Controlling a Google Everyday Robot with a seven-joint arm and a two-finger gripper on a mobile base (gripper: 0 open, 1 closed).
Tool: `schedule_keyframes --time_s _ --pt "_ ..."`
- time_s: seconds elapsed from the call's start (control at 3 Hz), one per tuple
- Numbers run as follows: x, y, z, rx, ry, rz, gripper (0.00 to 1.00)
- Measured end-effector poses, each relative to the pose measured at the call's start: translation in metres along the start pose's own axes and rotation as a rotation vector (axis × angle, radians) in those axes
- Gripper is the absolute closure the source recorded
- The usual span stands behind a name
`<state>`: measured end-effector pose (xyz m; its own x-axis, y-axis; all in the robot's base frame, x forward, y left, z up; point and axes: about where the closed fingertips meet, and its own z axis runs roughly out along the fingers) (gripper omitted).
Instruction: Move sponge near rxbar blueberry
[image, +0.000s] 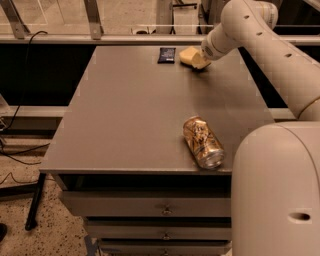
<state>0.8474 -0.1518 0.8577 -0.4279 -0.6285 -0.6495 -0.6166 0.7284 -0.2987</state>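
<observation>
The sponge (189, 55) is a pale yellow block at the far edge of the grey table (140, 115). It lies just right of the rxbar blueberry (166, 54), a small flat dark navy wrapper, with a narrow gap between them. My gripper (200, 60) is at the end of the white arm that reaches in from the upper right. It sits right on the sponge's right side, low over the table. The sponge and the arm's wrist hide where the gripper meets the sponge.
A gold-brown drink can (202, 142) lies on its side near the table's front right. The robot's white body (280, 195) fills the lower right. A metal rail (100, 39) runs behind the table. Drawers (165, 210) sit under the tabletop.
</observation>
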Motion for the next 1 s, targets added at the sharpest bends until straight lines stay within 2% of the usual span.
schedule_keyframes --time_s 0.33,0.67,1.0 --pt "-0.009 0.007 0.007 -0.033 -0.015 -0.021 0.07" --pt "-0.017 0.014 0.009 -0.06 -0.034 -0.037 0.0" --pt "-0.017 0.014 -0.005 -0.064 -0.065 -0.028 0.0"
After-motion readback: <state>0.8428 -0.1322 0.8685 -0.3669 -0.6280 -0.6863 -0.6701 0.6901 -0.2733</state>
